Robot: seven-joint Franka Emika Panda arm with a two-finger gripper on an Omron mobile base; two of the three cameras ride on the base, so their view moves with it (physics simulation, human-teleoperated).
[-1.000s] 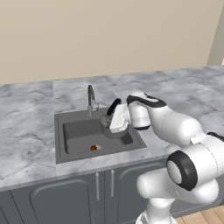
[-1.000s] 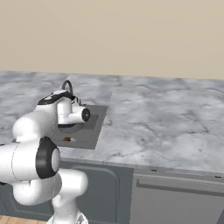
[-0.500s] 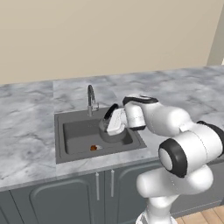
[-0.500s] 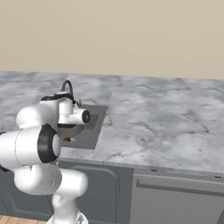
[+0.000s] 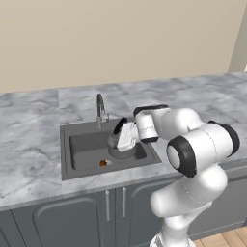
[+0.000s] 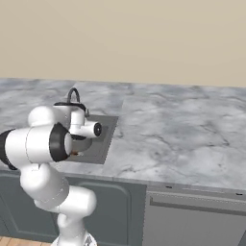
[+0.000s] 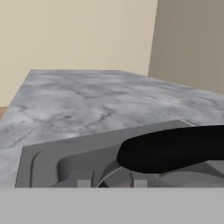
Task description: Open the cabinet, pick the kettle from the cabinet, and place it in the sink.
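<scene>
The silver-grey kettle (image 5: 122, 149) sits low in the right half of the dark grey sink (image 5: 84, 148), right of the arched faucet (image 5: 100, 110). My gripper (image 5: 123, 139) reaches in from the right and is shut on the kettle at its black arched handle (image 5: 117, 127). In the hand view that handle (image 7: 175, 148) runs across close in front, with the kettle's rounded body (image 7: 114, 172) under it and the sink wall (image 7: 41, 162) behind. My own arm covers most of the sink (image 6: 106, 137) in the right base view. The cabinet is out of view.
A small brown scrap (image 5: 102, 163) lies on the sink floor left of the kettle. Grey marble counter (image 5: 29, 149) surrounds the basin and stretches far right (image 6: 182, 134). Grey base cabinet doors (image 5: 96, 212) run below. The beige wall stands behind.
The hand has sunk a little lower into the sink with the kettle, and the arm's elbow has risen higher. The sink and counter have not shifted.
</scene>
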